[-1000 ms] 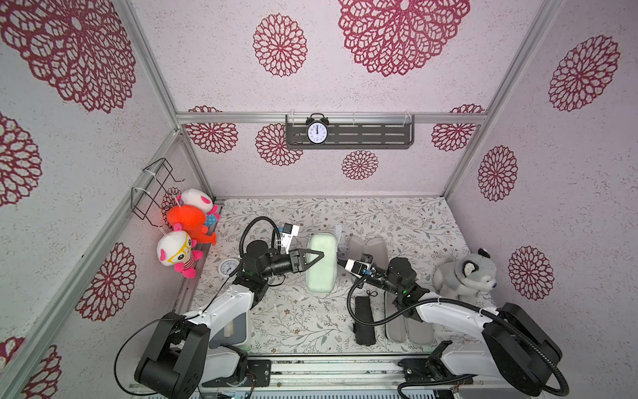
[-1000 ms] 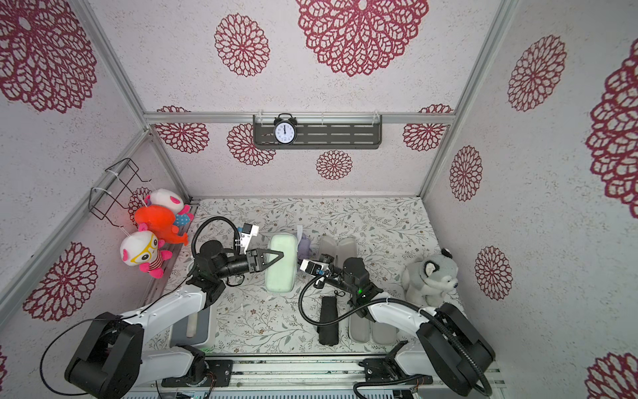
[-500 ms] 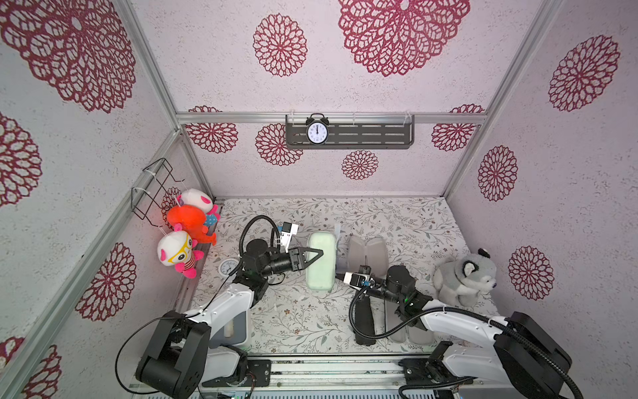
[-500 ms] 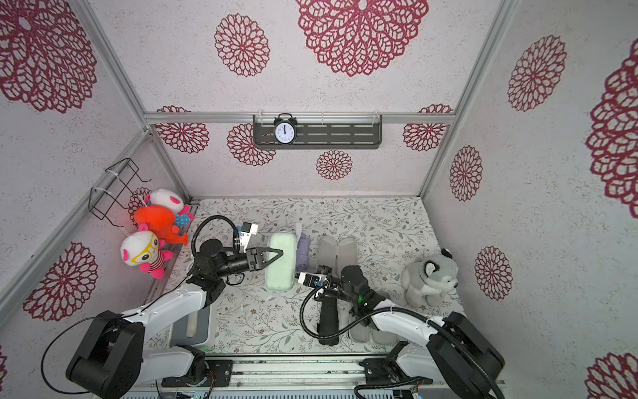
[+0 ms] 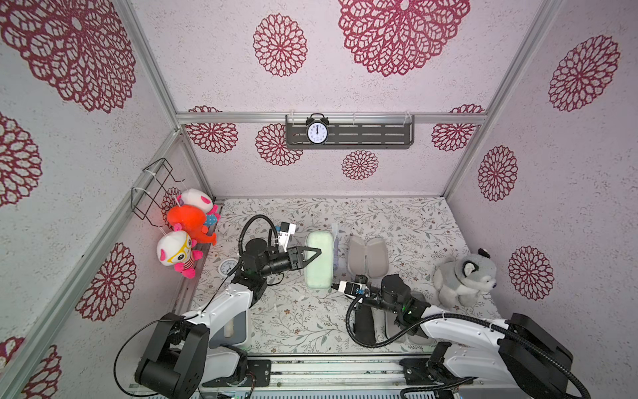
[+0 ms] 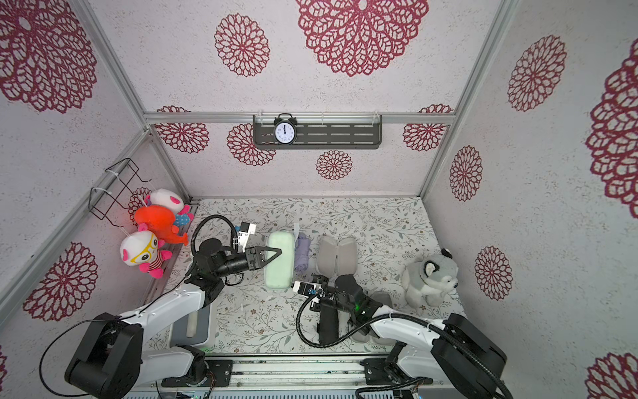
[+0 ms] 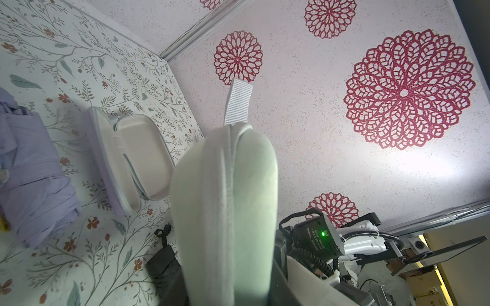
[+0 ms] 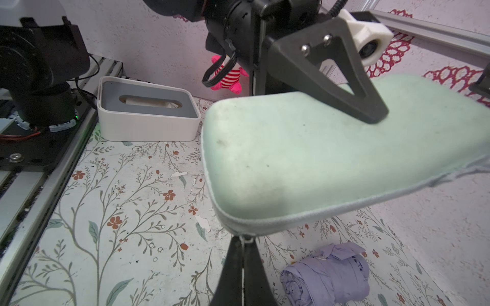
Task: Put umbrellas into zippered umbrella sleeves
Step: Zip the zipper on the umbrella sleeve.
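Note:
My left gripper [image 5: 319, 252] [image 6: 279, 251] is shut on the mint green sleeve [image 5: 319, 266] [image 6: 279, 267] [image 7: 228, 212] [image 8: 318, 164], holding it flat and closed above the table. My right gripper [image 8: 242, 238] [image 5: 333, 286] is shut on the zipper pull at the sleeve's near end. A lilac umbrella [image 6: 303, 255] [image 8: 328, 273] [image 7: 34, 172] lies just right of it. Beside that umbrella rests the lilac sleeve [image 5: 367, 255] [image 7: 132, 164], open and showing pale lining. The black umbrella [image 5: 364, 323] [image 7: 164, 262] lies under my right arm, next to another open sleeve [image 6: 379, 300].
A white and grey tray [image 5: 234, 328] [image 8: 148, 116] stands at the front left by the left arm's base. A plush raccoon [image 5: 462, 276] sits at the right. Plush toys [image 5: 186, 221] hang on the left wall, with a small round dial [image 5: 228, 267] below them.
My right gripper has slid along the mint sleeve's right edge toward the front and now sits at its near end. The left gripper and sleeve have stayed put.

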You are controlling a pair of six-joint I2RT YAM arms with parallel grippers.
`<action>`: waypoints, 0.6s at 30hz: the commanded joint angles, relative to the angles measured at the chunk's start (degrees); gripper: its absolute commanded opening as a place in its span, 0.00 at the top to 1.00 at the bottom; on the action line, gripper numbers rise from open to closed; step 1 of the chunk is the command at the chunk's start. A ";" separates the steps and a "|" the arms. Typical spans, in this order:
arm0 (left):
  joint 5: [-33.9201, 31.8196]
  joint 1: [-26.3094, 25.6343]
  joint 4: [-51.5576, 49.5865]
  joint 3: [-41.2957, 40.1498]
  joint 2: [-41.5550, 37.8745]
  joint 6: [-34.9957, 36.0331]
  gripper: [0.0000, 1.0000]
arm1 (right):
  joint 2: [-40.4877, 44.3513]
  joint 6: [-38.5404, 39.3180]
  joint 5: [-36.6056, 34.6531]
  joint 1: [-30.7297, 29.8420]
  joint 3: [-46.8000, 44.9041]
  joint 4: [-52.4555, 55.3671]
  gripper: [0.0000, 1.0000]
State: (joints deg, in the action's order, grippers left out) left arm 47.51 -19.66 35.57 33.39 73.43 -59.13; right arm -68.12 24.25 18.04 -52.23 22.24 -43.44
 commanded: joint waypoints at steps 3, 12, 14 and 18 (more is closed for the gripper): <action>-5.76 0.85 1.93 0.50 -3.84 2.56 0.98 | -0.28 -3.19 2.19 -4.38 0.67 -2.15 1.00; -9.81 0.00 4.21 -1.25 -3.37 1.70 0.98 | -6.06 -7.98 -3.16 -8.20 4.58 -6.34 1.00; -12.37 -0.16 3.71 -1.52 -4.02 2.23 0.98 | -8.40 -8.61 -4.60 -9.45 6.63 -6.61 1.00; -19.50 -2.39 2.23 -2.20 -5.74 4.08 0.98 | -11.86 -11.13 -10.01 -10.43 10.52 -6.73 1.00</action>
State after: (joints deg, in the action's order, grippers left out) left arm 37.10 -20.91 33.19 30.96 69.89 -56.97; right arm -79.18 16.34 9.96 -60.82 29.28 -46.41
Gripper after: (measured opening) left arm 0.315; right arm 0.052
